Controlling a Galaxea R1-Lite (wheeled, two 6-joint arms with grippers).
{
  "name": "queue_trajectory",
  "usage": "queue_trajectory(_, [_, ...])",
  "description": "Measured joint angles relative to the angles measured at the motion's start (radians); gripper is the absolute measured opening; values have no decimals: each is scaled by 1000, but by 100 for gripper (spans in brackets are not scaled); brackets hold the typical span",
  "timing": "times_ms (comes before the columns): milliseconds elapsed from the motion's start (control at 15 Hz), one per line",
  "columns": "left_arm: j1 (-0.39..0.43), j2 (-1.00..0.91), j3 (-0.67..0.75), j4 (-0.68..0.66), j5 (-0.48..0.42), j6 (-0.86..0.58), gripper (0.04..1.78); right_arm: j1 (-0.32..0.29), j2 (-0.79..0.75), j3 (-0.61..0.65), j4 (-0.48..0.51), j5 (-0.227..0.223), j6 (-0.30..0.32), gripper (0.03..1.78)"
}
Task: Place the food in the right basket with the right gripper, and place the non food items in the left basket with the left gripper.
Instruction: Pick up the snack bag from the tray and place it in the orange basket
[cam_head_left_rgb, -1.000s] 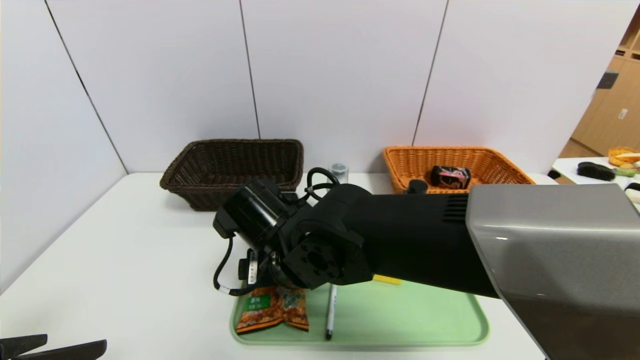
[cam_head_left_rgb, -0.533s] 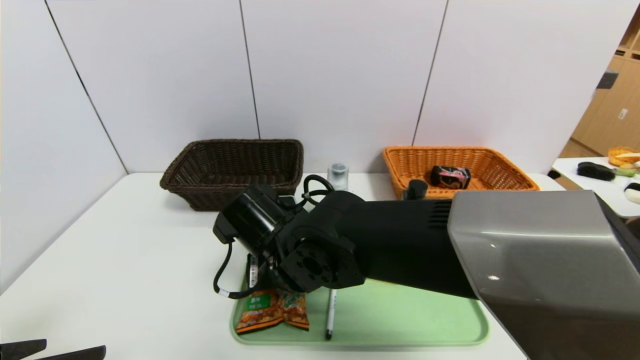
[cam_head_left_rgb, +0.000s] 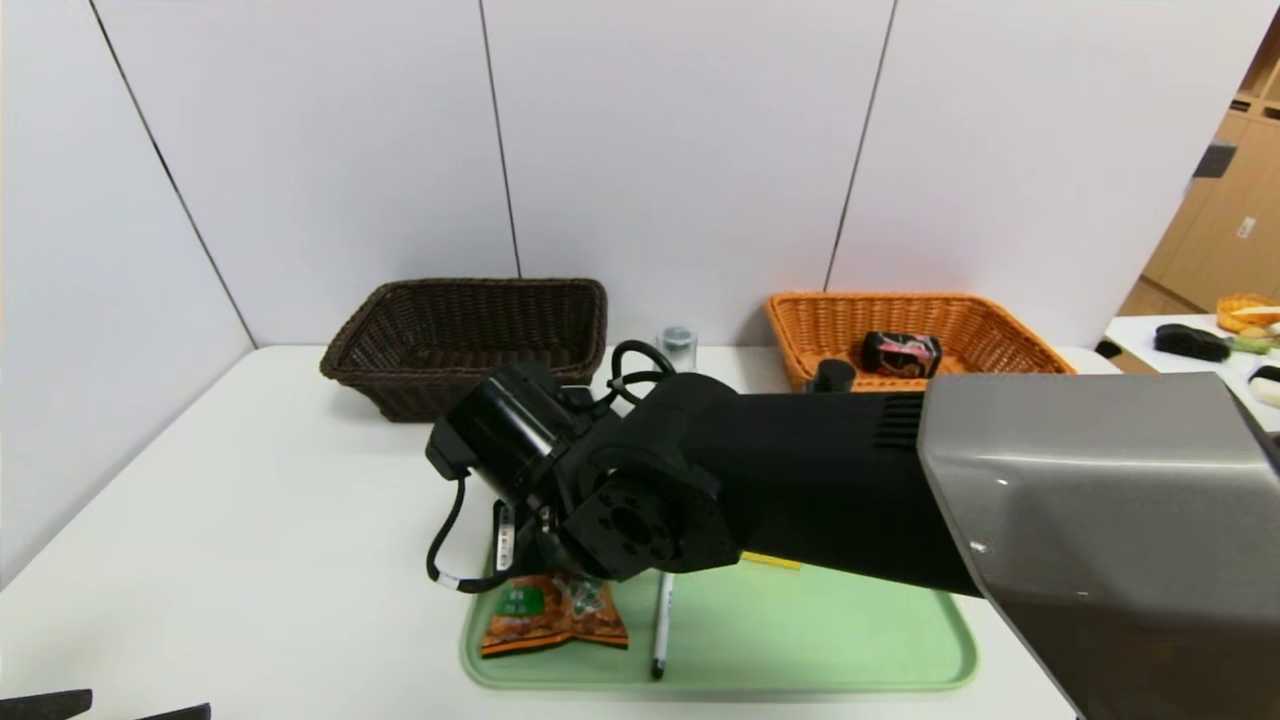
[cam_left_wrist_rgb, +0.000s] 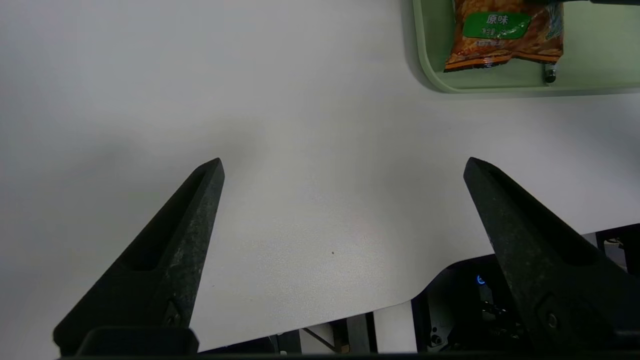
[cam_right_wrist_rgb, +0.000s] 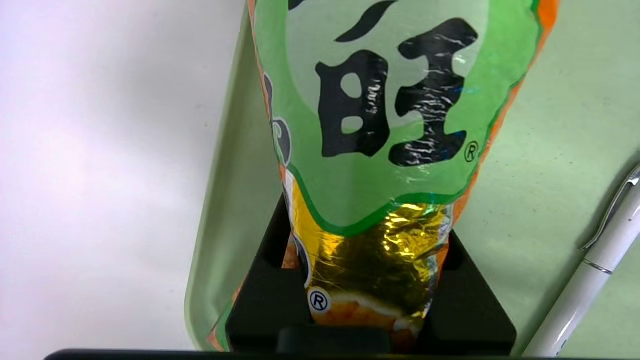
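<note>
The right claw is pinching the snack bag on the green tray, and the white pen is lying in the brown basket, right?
Not quite. The right claw does pinch the snack bag, but the pen lies on the green tray beside the bag, as the head view shows.

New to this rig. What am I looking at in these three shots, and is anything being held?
A two-armed robot sorts items into baskets. The wide shot is from its head camera; the other two are cameras on each wrist. The right pincer is shut on the snack bag, which lies on the green tray beside a white pen. The left pincer hangs open over bare table, holding nothing. Behind stand a brown basket and an orange basket with one packet inside.
</note>
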Motion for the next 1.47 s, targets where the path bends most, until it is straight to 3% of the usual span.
queue_trajectory(200, [0,0,0,0,0,1,169,2,-49,0,5,19,17,44])
queue_trajectory(333, [0,1,1,-2,0,3,169,3,-100,0,8,86,58,44])
queue_trajectory(533, [0,3,1,-6,0,3,169,0,-196,0,5,277,127,44])
queue_trajectory(800, [0,3,0,-5,0,4,169,-64,-323,1,-48,540,137,44])
queue_trajectory(867, [0,3,0,-5,1,3,169,-89,-353,1,-80,582,133,44])
queue_trajectory(1067, [0,0,1,0,3,3,169,-195,-429,3,-165,618,86,44])
queue_trajectory(1333, [0,0,7,1,1,4,169,-417,-496,3,-192,721,44,44])
queue_trajectory(1467, [0,0,7,1,2,6,169,-534,-516,2,-191,745,49,44])
